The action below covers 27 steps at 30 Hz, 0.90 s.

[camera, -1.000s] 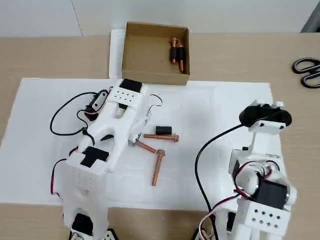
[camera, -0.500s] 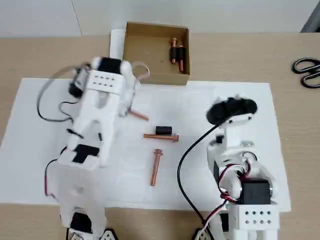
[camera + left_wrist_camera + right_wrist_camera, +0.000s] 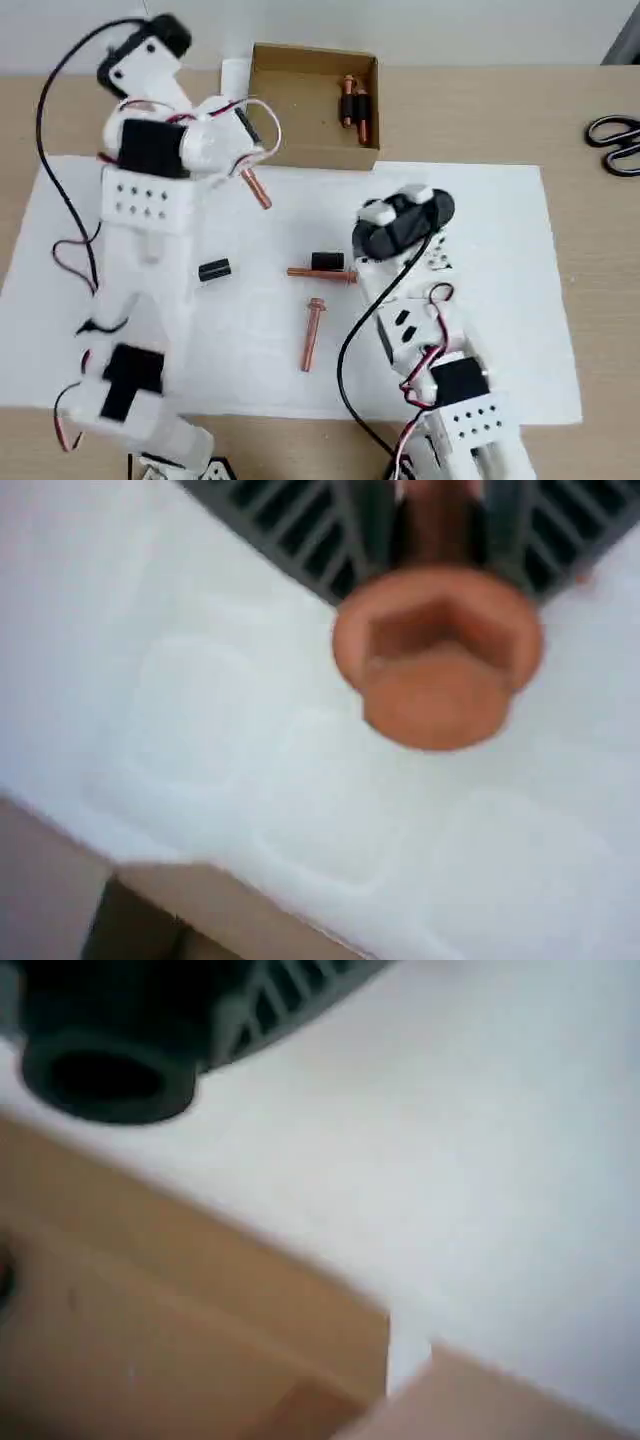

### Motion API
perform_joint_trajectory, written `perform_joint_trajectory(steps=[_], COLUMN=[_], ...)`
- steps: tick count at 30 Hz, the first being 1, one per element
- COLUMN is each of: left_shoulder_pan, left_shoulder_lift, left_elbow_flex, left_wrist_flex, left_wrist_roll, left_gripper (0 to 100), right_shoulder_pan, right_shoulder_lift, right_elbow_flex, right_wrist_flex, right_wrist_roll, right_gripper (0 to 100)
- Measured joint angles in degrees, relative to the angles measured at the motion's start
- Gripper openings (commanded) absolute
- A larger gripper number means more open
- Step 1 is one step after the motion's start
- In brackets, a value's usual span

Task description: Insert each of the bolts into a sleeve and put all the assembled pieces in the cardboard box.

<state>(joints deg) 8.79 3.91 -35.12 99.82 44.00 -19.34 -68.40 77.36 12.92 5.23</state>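
My left gripper is shut on a copper bolt, held in the air just in front of the cardboard box. In the left wrist view the bolt's hex head sticks out between the dark ribbed jaws. Two assembled pieces lie in the box. My right gripper holds a black sleeve, and another lies mid-sheet beside a second bolt; the right wrist view shows the held sleeve close against a dark jaw. A third bolt and another black sleeve lie loose.
A white paper sheet covers the tabletop under both arms. Scissors lie at the far right edge of the table. Black cables loop beside each arm. The cardboard box wall rises beyond the sheet in the right wrist view.
The left arm picked one bolt off the sheet and rose back toward the box, uncovering a black sleeve. The right arm swung left carrying a sleeve.
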Motion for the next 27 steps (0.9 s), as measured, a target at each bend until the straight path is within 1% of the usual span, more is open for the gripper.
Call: perform_joint_trajectory(steps=[3,5,7,9,12,16,19,23,25,27], left_shoulder_pan=[0.5,1.4,2.5,4.4,8.6,13.7,15.3,16.9,16.9,16.9], left_shoulder_lift=[-5.8,-10.0,-14.5,-19.2,-26.6,-37.2,-45.5,-55.3,-59.4,-62.8], left_elbow_flex=[4.5,7.6,11.3,16.0,26.5,44.5,57.8,72.3,77.7,81.3], left_wrist_flex=[0.0,-1.1,-4.6,-9.9,-20.4,-36.9,-51.3,-69.5,-75.9,-80.2], left_wrist_roll=[-7.2,-10.5,-13.3,-16.6,-21.5,-24.2,-26.3,-27.2,-27.2,-27.3], left_gripper=[1,1,1,1,1,1,1,1,1,1], right_shoulder_pan=[-0.1,-0.4,-0.5,-0.5,-0.5,-2.0,-3.6,-4.8,-4.7,-4.7], right_shoulder_lift=[0.0,0.0,0.1,0.1,0.1,0.1,0.1,0.1,0.1,0.1], right_elbow_flex=[4.7,6.2,6.3,6.3,6.4,6.6,6.6,6.6,7.4,9.2], right_wrist_flex=[-9.5,-14.5,-18.1,-20.3,-22.1,-23.1,-23.1,-23.7,-25.1,-27.4], right_wrist_roll=[0.0,0.0,0.0,0.0,0.0,0.0,0.0,0.0,0.0,0.0], right_gripper=[0.5,0.5,0.5,0.5,0.5,0.5,0.5,0.5,0.5,0.5])
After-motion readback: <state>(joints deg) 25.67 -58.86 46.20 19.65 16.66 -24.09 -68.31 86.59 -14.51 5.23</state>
